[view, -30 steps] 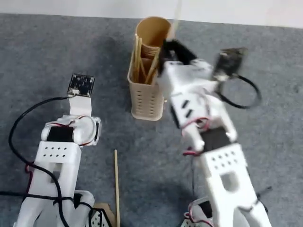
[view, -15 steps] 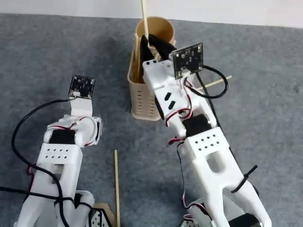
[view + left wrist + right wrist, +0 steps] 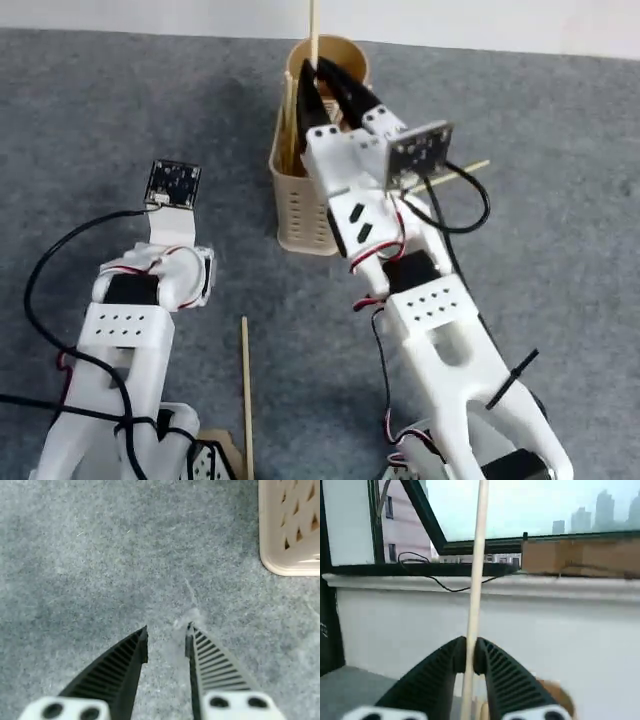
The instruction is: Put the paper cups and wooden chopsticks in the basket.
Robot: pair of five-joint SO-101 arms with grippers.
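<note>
A beige perforated basket (image 3: 305, 215) stands on the grey carpet, holding stacked paper cups (image 3: 335, 52) and several wooden chopsticks (image 3: 292, 130). Over its far end my right gripper (image 3: 322, 85) is shut on a chopstick (image 3: 312, 28) that stands upright; the wrist view has it (image 3: 479, 555) pinched between the black fingers of the right gripper (image 3: 470, 655), a cup rim (image 3: 557, 694) below. One chopstick (image 3: 245, 395) lies on the carpet between the arms, another (image 3: 462, 172) beside the right arm. My left gripper (image 3: 166, 634) hangs open over bare carpet near a basket corner (image 3: 292, 540).
The left arm (image 3: 150, 290) stands left of the basket, its camera board (image 3: 172, 183) pointing away. A white wall edge (image 3: 480, 25) runs along the far side of the carpet. Open carpet lies to the far left and far right.
The right arm swung left from beside the basket to above it, carrying the chopstick, which now stands upright over the cups. The left arm kept still.
</note>
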